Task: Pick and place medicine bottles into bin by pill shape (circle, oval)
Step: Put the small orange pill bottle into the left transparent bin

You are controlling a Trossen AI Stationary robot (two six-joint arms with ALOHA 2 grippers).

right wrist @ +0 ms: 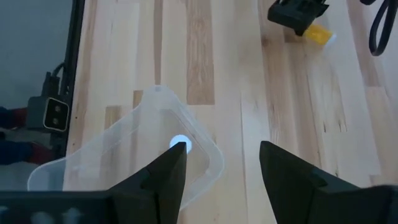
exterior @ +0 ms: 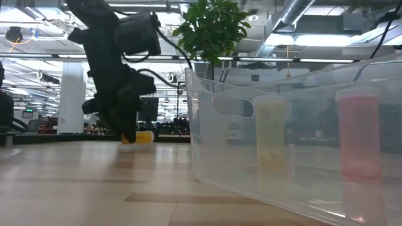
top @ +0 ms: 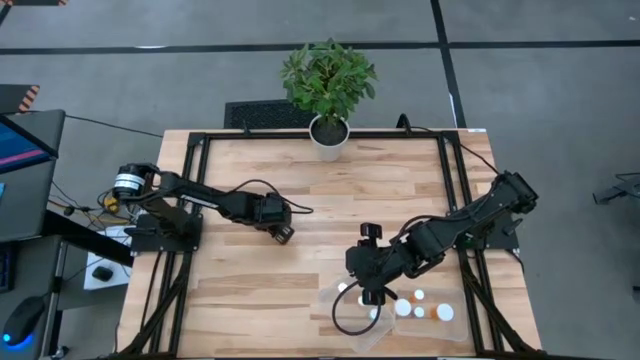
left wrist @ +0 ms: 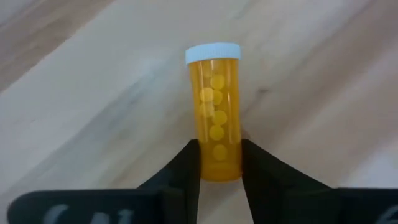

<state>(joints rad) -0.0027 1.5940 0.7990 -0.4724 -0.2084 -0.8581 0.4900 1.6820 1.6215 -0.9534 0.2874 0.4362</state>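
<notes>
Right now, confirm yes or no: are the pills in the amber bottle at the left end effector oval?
No: through the amber bottle, gripped at its base by the left end effector, the pills look round.

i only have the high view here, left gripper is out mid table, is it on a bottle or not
Observer: yes, the left gripper is shut on an amber bottle held just above the wood.
Operator: can you see the pill shape
Observer: round discs show through its side in the left wrist view.
Operator: and the right arm
Observer: the right gripper is open and empty above the corner of a clear bin.
Operator: anything in that bin
Observer: the low view shows a yellowish bottle and a reddish bottle upright inside.
</notes>
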